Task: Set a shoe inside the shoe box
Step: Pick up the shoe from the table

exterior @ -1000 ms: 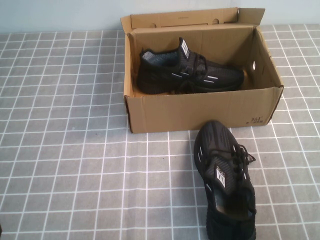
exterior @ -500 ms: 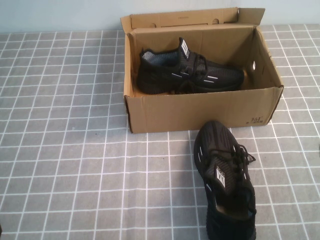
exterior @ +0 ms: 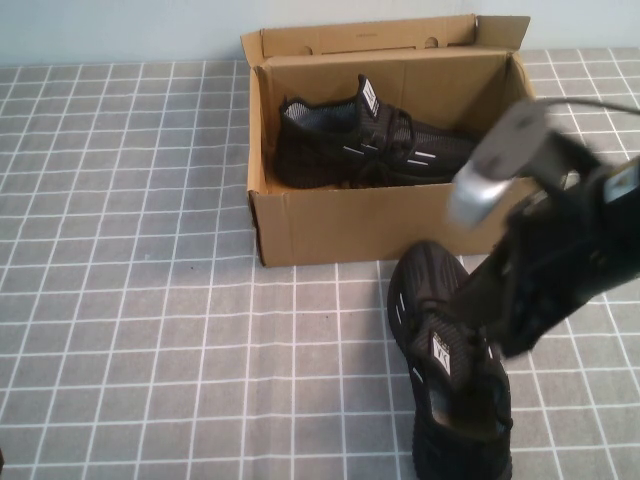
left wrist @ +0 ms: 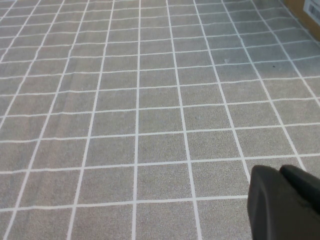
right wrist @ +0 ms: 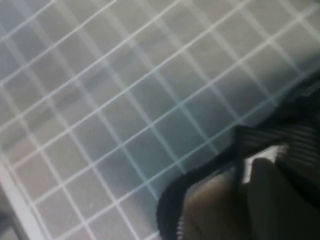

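Inside the open shoe box (exterior: 400,225) the twin sneaker (exterior: 375,148) was seen lying, while the shoe (exterior: 440,360) was left on the tiled table (exterior: 150,330) before it, the right gripper (exterior: 500,320) had newly been swung over it, its finger state undeterminable, and the left gripper (left wrist: 285,205), likewise unreadable, was kept low over bare tiles.

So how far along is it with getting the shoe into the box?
One sneaker already lies inside the shoe box. The shoe is on the table in front of it, not yet gripped. The right gripper is over that shoe, beginning the pickup; the left gripper is parked above bare cloth. Grasping, lifting and placing remain.
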